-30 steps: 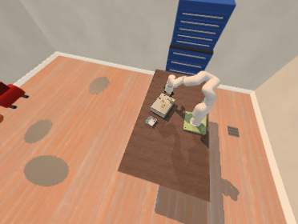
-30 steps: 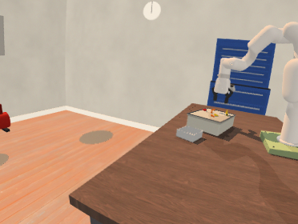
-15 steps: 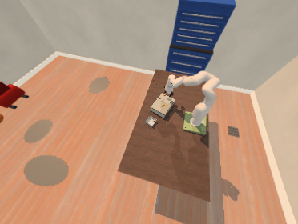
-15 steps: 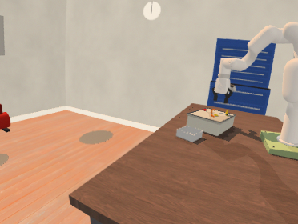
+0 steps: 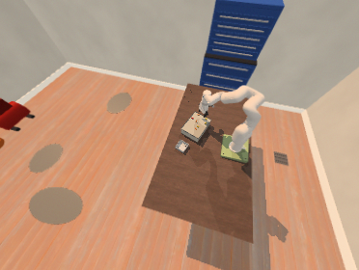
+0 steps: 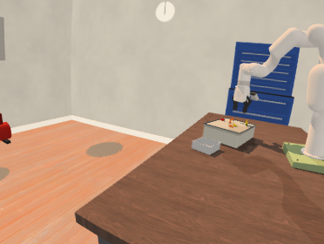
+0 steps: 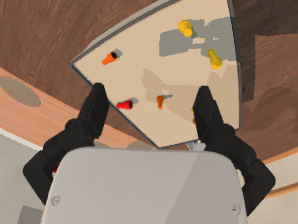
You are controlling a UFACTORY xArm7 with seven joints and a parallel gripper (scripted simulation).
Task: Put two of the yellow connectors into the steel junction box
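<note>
Viewed from my station in the exterior view, the junction box (image 5: 179, 150) (image 6: 202, 148) sits right of centre, open side up; being screwed down, it should take a drop without shifting. Next rightward and behind it stands the tool case (image 5: 193, 138) (image 6: 224, 137) (image 7: 130, 75), its lid serving as a raised shelf for the loose connectors. As it is not fixed, I judge that a sideways or downward push could move it. The gripper (image 5: 205, 114) (image 6: 240, 111) (image 7: 151, 95) hangs above the case's far part, pointing down, its jaws wide with nothing between them; I read this as room to choose a target before descending. In the wrist view, left to right, I note an orange connector (image 7: 109, 58), a red connector (image 7: 124, 105) and a second orange one (image 7: 160, 101) near the lower middle. One yellow connector (image 7: 185, 28) lies at the upper right, another yellow connector (image 7: 214, 58) below and right of it; both are on the lid. A further yellow scrap shows beside the right-hand finger, mostly hidden. The arm (image 5: 255, 113) (image 6: 280, 45) arches leftward from its green base plate (image 5: 245, 158) (image 6: 305, 165), elbow high, wrist bent downward.
</note>
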